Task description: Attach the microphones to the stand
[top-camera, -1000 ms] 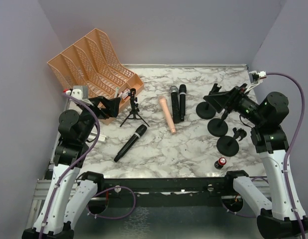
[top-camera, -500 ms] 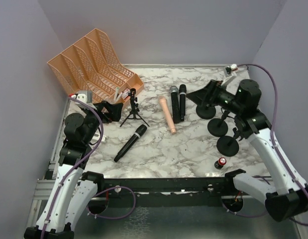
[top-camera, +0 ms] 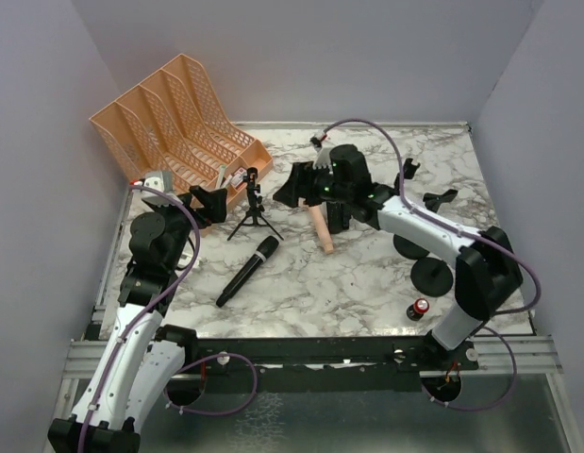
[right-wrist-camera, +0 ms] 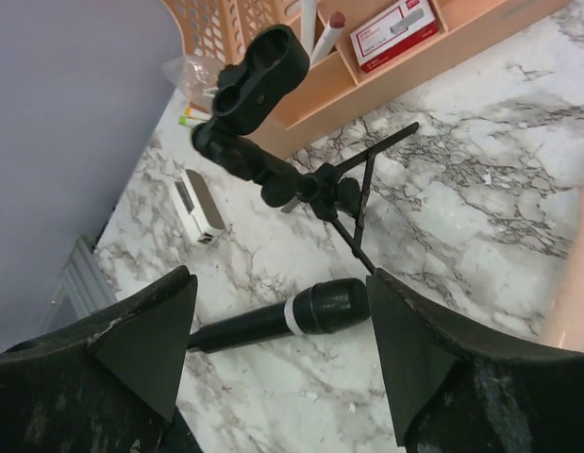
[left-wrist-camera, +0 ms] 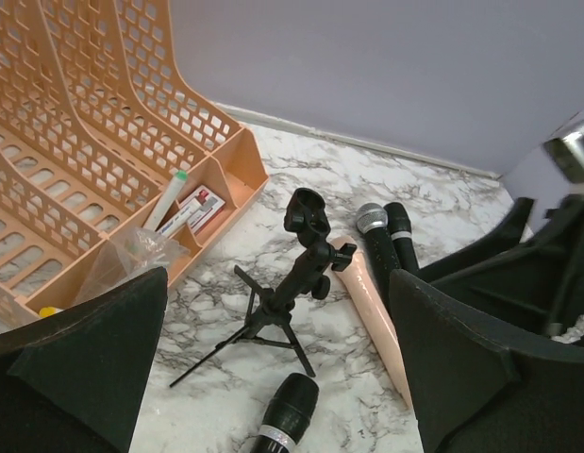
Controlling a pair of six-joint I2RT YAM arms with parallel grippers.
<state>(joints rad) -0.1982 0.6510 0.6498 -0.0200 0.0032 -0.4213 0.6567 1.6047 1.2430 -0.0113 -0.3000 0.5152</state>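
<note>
A black tripod stand (top-camera: 252, 205) with a clip on top stands next to the orange rack. A black microphone (top-camera: 246, 271) with a whitish band lies in front of it. The peach-pink microphone (top-camera: 322, 232) lies to its right, partly under my right arm. The silver-mesh-head microphone (left-wrist-camera: 371, 223) and the other black one (left-wrist-camera: 399, 223) show in the left wrist view. My right gripper (top-camera: 287, 189) is open and empty, just right of the stand; in its wrist view the stand (right-wrist-camera: 273, 113) and black microphone (right-wrist-camera: 282, 316) lie ahead. My left gripper (top-camera: 208, 203) is open and empty, left of the stand (left-wrist-camera: 296, 274).
The orange file rack (top-camera: 183, 127) fills the back left, with small items in it. Three round-base stands (top-camera: 431, 276) stand at the right. A red-topped battery (top-camera: 420, 309) lies near the front edge. A white box (right-wrist-camera: 197, 208) lies left of the tripod.
My right arm has swung from the round-base stands at the right across to the middle, beside the tripod stand. My left arm has hardly moved.
</note>
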